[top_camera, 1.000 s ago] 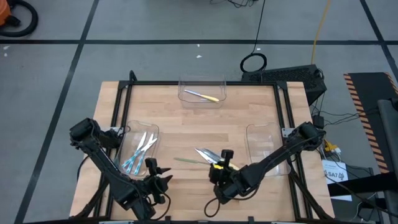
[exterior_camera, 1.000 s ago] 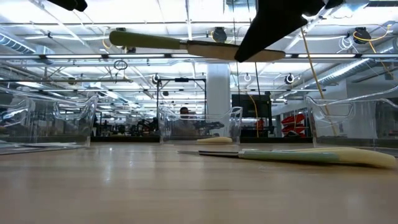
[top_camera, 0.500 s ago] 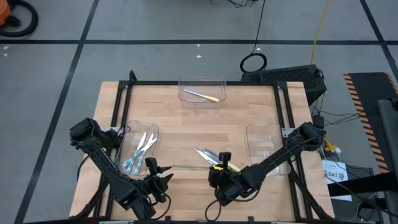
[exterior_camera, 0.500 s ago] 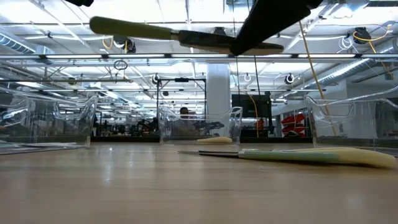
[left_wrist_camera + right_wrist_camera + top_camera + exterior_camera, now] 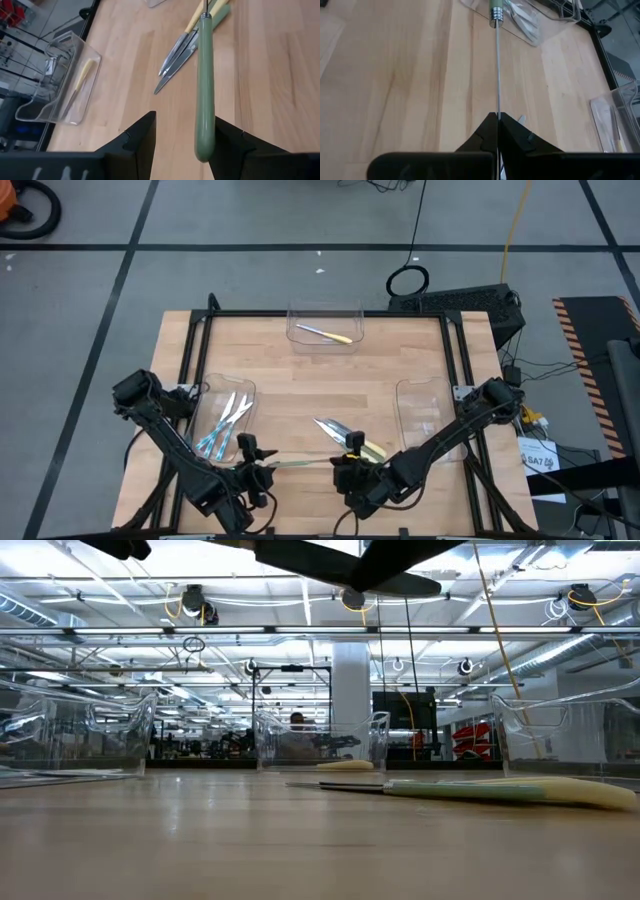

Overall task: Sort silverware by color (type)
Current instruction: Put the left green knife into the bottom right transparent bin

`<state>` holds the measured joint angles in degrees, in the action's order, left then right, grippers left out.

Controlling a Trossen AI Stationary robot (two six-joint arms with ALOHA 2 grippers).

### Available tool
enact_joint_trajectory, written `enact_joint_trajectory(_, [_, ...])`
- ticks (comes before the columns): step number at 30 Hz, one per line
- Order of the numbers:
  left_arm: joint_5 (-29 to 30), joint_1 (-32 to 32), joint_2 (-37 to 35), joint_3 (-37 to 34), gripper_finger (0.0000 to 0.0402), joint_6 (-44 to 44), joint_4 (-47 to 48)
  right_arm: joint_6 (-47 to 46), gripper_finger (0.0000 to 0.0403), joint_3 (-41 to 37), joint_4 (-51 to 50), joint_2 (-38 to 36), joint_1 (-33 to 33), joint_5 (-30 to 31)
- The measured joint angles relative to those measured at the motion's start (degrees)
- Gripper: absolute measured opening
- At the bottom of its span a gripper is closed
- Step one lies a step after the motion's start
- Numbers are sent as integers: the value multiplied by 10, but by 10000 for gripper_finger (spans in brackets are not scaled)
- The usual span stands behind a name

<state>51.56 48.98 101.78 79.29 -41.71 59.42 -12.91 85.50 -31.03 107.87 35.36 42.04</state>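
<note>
the right gripper [image 5: 498, 118] has its fingers pinched tight on the thin silver blade of a slim green-handled knife [image 5: 205, 90], holding it level above the light wooden desk [image 5: 380, 370]. the green handle reaches out ahead of those fingers and lies between the left gripper's [image 5: 184, 134] wide-spread fingers, close to one of them but not yet gripped. this looks like a handover from right to left.

to do it well, the left fingers should close squarely on the thick part of the handle, not its rounded tip, and the right fingers should part only once that grip looks firm; otherwise the knife would likely drop to the desk. the blade is narrow, so any twist at the right fingers could swing the handle out of the gap.

beyond the left fingers, 2 yellow-handled utensils [image 5: 186, 44] lie crossed on the bare wood. 3 clear plastic bins sit around the desk; one near the left arm [image 5: 222, 425] holds blue-handled pieces. the desk stands on a grey floor with black lines, and the low view shows a large lit workshop behind.
</note>
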Motion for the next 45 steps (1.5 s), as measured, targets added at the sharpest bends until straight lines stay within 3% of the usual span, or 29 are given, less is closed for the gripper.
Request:
enact_joint_trajectory(5, [4, 0, 0, 0, 146, 10, -2, 0, 0, 0, 0, 0, 0, 0])
enact_joint_trajectory(16, [4, 0, 0, 0, 26, 68, -47, 1, 1, 0, -1, 0, -1, 3])
enact_joint_trajectory(20, [17, -4, 0, 0, 31, 68, -58, -1, 2, 0, -5, 0, -1, 4])
enact_joint_trajectory(26, [66, -11, 0, 0, 123, 56, -68, -15, 3, 0, 3, 0, -2, 17])
enact_joint_trajectory(29, [70, -9, 0, 0, 148, 57, -68, -14, 3, 0, 0, 0, -2, 17])
enact_joint_trajectory(36, [72, -8, -4, 0, 155, 59, -42, -31, 3, 0, -13, -6, 2, 17])
enact_joint_trajectory(45, [123, 3, -62, 0, 156, 50, 12, -241, 2, 0, -186, -89, 21, 14])
